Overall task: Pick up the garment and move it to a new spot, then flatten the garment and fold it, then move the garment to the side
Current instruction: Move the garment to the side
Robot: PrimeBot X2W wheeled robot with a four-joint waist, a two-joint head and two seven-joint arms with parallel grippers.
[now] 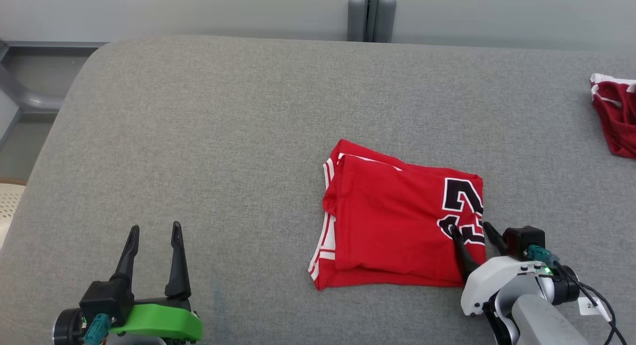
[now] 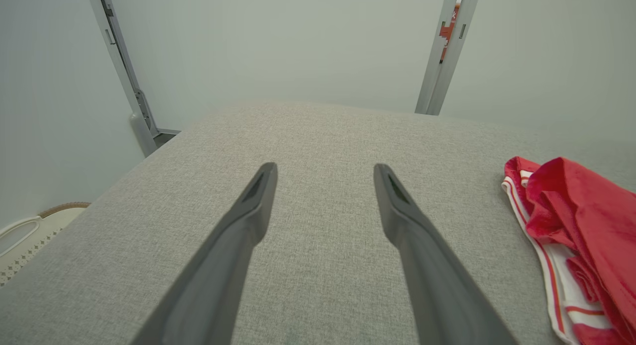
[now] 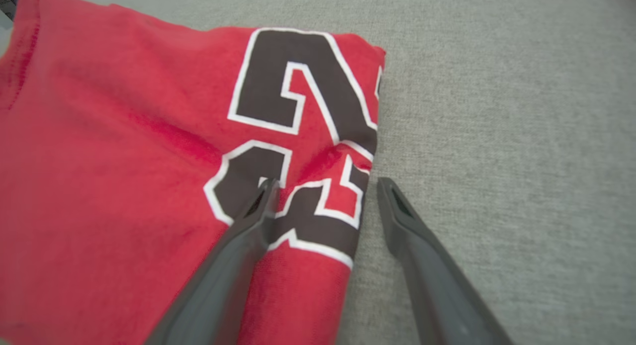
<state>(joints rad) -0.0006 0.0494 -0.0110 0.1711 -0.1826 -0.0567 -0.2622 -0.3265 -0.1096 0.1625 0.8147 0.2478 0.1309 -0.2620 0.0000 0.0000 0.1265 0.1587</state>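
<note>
So the garment (image 1: pixel 397 220) was already folded into a neat-ish red rectangle, sitting right of centre on the grey surface (image 1: pixel 223 136). I'd guess only the move-to-the-side bit was left.

The right jaws were wide apart and straddling its right-hand edge. One finger (image 3: pixel 248 235) was over the cloth and the other finger (image 3: pixel 412 235) was over bare surface just beside it. The left jaws were apart too, holding nothing, well away at the lower left.

My take: get low enough to catch every layer at that edge, not just the top one, or the fold would likely peel open on the drag.

Writing: a big black number (image 3: pixel 298 86) outlined in white, with a clear "2" on top. The digit below was folded over, so I couldn't tell. The small white tag (image 1: pixel 591 305) by the right arm was too tiny to read.
</note>
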